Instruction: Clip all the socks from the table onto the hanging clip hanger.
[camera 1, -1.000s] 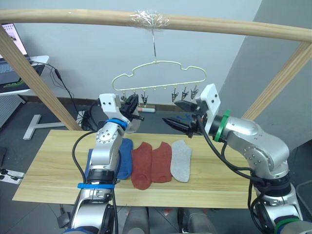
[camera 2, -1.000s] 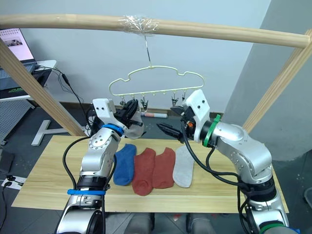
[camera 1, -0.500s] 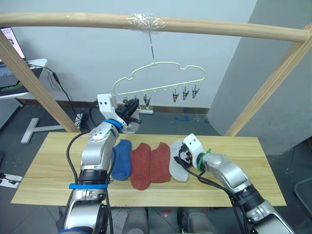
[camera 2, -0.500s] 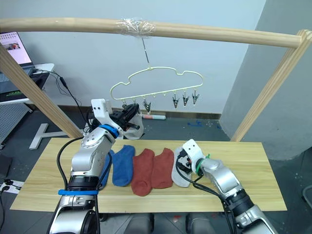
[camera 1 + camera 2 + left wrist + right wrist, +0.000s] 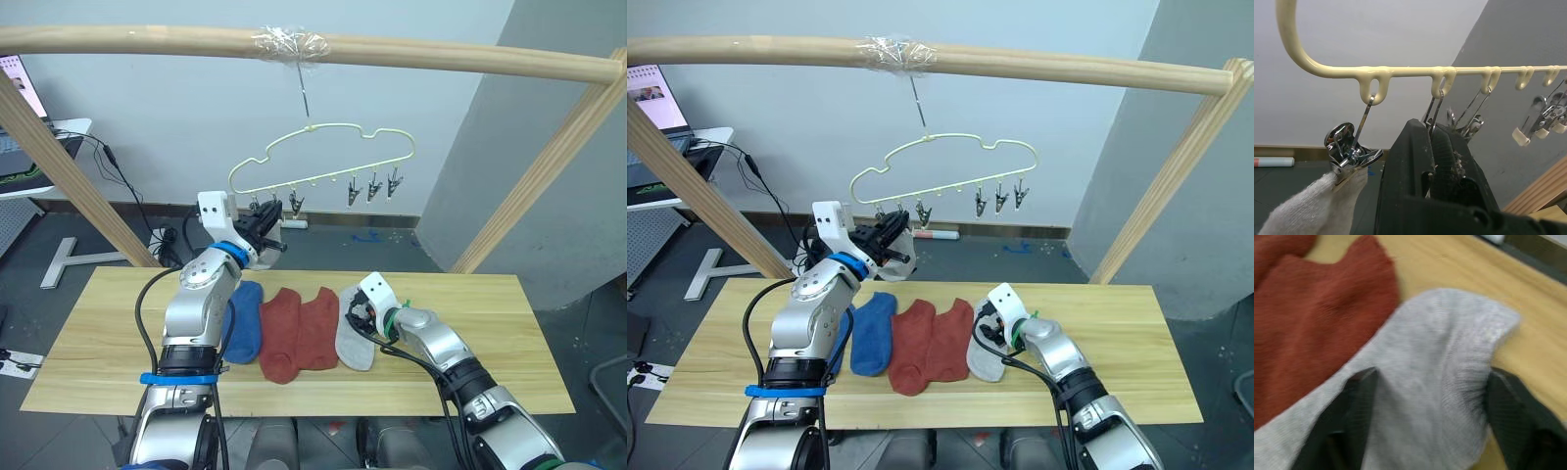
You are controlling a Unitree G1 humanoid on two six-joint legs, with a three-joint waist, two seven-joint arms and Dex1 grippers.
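On the table (image 5: 118,333), the right gripper (image 5: 1425,396) straddles the grey sock (image 5: 1440,352) unclenched, clear of the adjacent rust-red sock (image 5: 1312,318).

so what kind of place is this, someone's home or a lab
Most likely a lab or test room, not a home. The clip hanger hangs from a bare wooden pole frame built over a plain table, cables trail across the floor, and a laptop sits on a side desk.
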